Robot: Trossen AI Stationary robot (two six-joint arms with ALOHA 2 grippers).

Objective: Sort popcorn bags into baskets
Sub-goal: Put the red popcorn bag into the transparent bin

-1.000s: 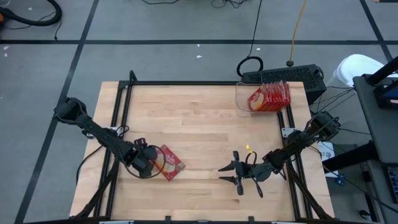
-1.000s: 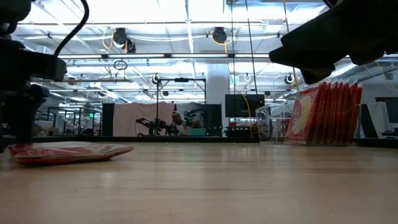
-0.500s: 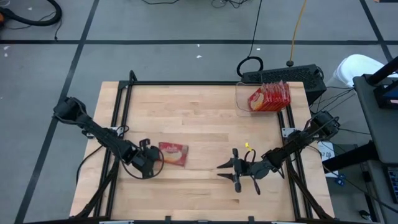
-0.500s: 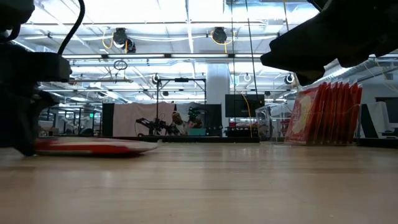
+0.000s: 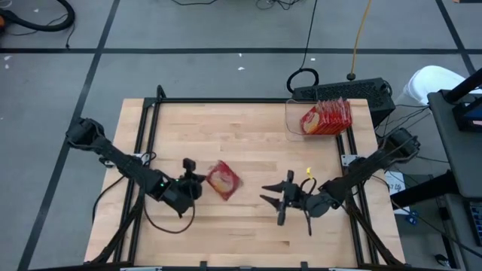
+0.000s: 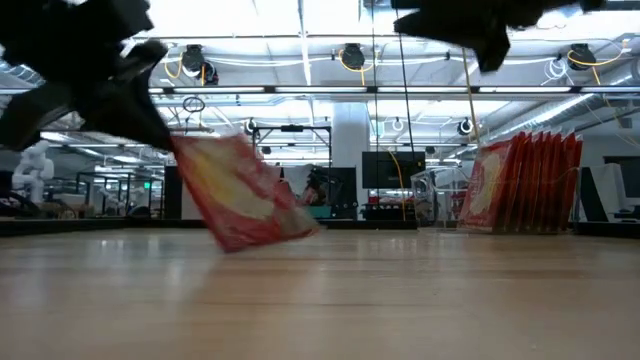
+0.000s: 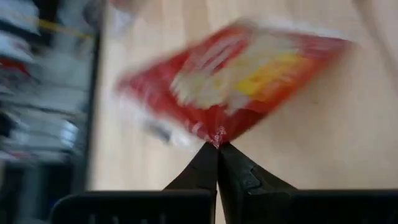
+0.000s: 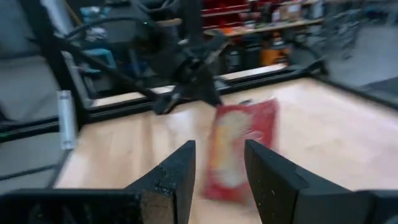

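One red popcorn bag (image 5: 223,181) with a yellow-cream picture hangs tilted near the table's middle, also in the low view (image 6: 245,190) and the left wrist view (image 7: 242,74). My left gripper (image 5: 197,180) is shut on it. My right gripper (image 5: 269,207) stands open to the bag's right, pointing at it, with nothing between its fingers (image 8: 221,165). The clear basket (image 5: 295,120) sits at the far right corner with several red bags standing in it. My left gripper pinches one corner of the bag (image 7: 217,134) between its two fingertips. The fingers come slanting down from the table's left. The bag stands tilted, its far end low over the wood (image 6: 238,245); whether that end touches the table I cannot tell.
A small yellow bit (image 5: 307,172) is fixed to the cable loop on my right gripper. A black metal frame (image 5: 226,100) runs along the table's edges. Bare wood lies between the held bag and the basket (image 6: 525,185).
My left gripper has shut on the bag's corner, rolled, risen and gone toward the table's right and far edge. The bag, which lay flat, has slid that way, turned about and now stands tilted off the wood. My right gripper has risen.
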